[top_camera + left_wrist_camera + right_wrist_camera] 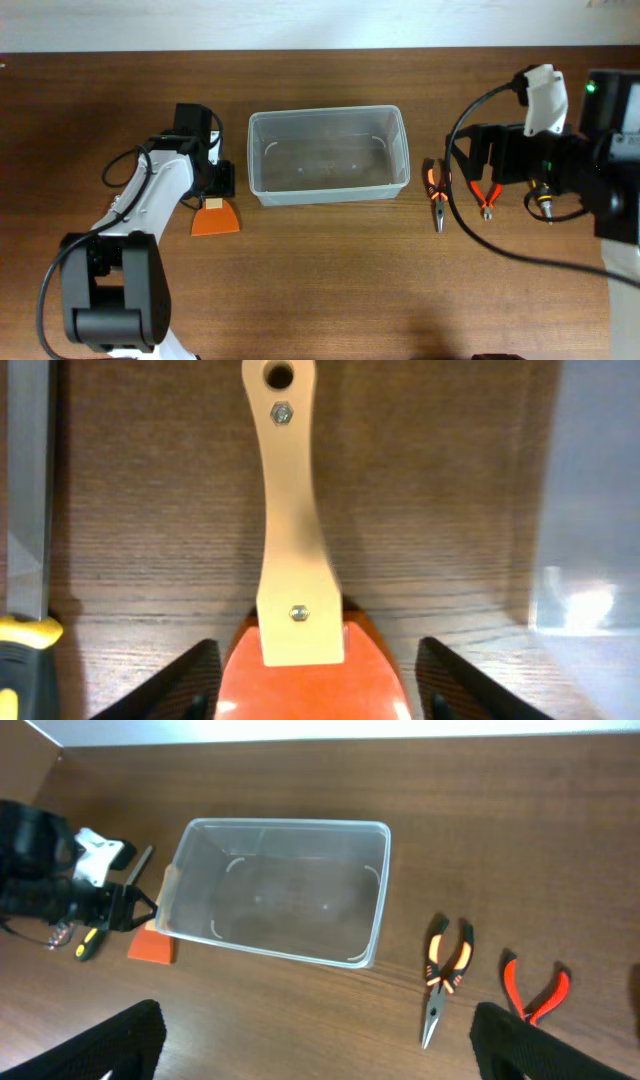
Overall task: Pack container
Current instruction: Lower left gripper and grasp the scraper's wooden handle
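Left gripper point(215, 188) hangs over an orange scraper point(216, 219), just left of the clear container point(404, 150) at mid-table. Left wrist view: its fingers point(185, 680) stand apart, straddling the scraper. Right wrist view: right gripper point(320, 1042) gapes wide, with the container beyond and orange pliers point(440, 975) beside red pliers point(535, 992).

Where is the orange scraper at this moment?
In the overhead view, the orange scraper lies on the table, just left of the container, beneath the left gripper.
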Motion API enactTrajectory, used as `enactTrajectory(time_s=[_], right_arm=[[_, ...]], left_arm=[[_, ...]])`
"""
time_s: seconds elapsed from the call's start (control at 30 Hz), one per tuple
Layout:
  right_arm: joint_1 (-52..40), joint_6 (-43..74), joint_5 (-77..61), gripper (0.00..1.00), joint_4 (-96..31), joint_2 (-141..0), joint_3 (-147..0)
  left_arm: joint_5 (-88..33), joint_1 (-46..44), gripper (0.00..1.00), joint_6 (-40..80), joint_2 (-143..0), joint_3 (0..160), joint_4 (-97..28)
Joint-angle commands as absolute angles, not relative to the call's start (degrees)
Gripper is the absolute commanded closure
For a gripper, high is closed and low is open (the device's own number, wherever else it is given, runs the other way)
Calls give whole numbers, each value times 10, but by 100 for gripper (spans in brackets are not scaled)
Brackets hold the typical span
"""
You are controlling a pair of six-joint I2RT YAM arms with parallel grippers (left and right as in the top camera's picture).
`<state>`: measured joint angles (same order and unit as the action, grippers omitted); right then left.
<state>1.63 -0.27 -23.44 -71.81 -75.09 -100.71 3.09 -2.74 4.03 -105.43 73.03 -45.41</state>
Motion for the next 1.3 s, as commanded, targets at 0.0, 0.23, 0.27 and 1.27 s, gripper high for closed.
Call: enactTrajectory(time_s=[0.0,0.23,0.27,1.27], right_arm=[[26,-6,-224,1,-719,-722,-1009],[27,-6,-197,1,-754,-705,-1009],[27,-6,-186,1,-763,-705,-1009],[27,-6,-157,1,-841,-705,-1009]], left_arm=[[74,-24,29,43,-1066,736,-443],[66,-23,28,43,-1088,736,-427],[62,-23,28,43,-1092,736,-429],[43,-19,86,42,-1158,778,-465]])
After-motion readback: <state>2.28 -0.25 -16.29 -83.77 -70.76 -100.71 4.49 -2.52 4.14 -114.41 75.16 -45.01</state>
